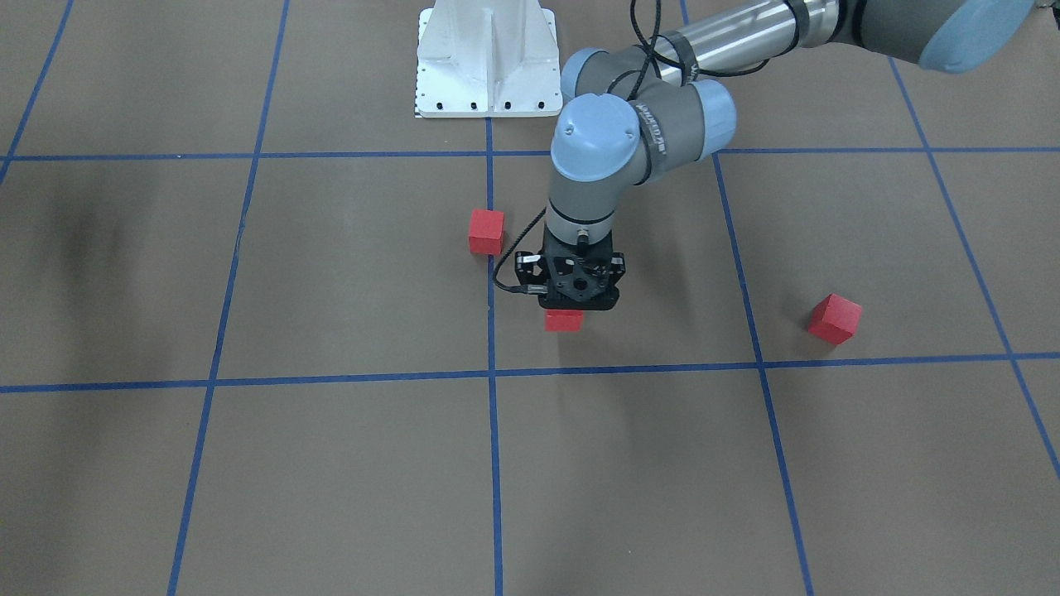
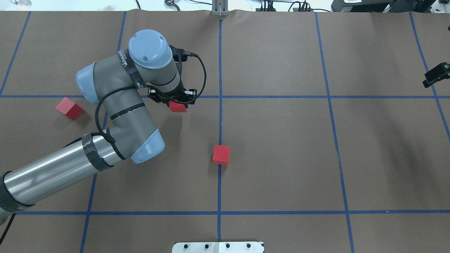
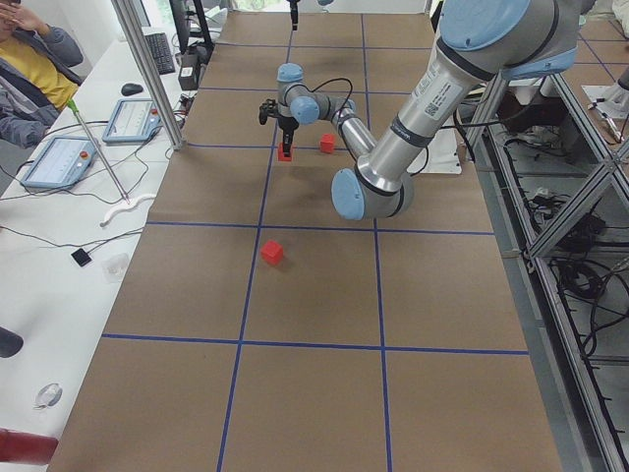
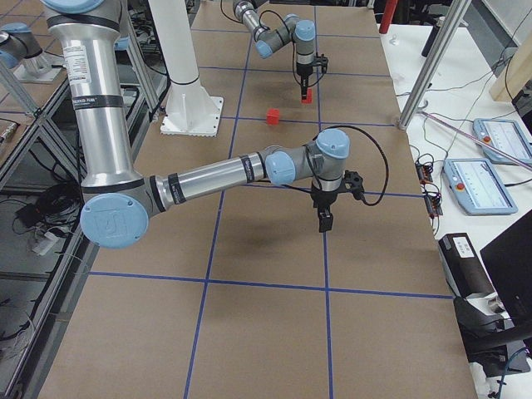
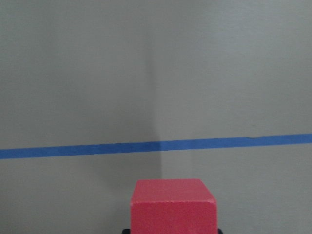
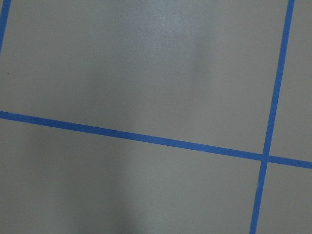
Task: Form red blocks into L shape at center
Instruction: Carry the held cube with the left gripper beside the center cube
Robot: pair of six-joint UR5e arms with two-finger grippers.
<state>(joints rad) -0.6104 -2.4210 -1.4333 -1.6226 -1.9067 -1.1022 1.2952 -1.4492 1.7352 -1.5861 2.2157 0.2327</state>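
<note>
My left gripper (image 2: 175, 102) is shut on a red block (image 2: 177, 106) and holds it just above the brown floor, left of the middle blue tape line (image 2: 219, 123). The block shows under the gripper (image 1: 571, 308) in the front view (image 1: 564, 319) and at the bottom of the left wrist view (image 5: 173, 207). A second red block (image 2: 221, 155) sits on the middle line, nearer the robot (image 1: 486, 232). A third red block (image 2: 69, 108) lies far to the left (image 1: 835, 319). My right gripper (image 2: 436, 75) is at the overhead view's right edge; I cannot tell whether it is open.
The white metal base (image 1: 487, 62) stands at the robot's edge of the floor on the middle line. The left arm's elbow (image 2: 147, 147) hangs over the floor left of the centre block. Blue tape lines divide the brown floor into large squares.
</note>
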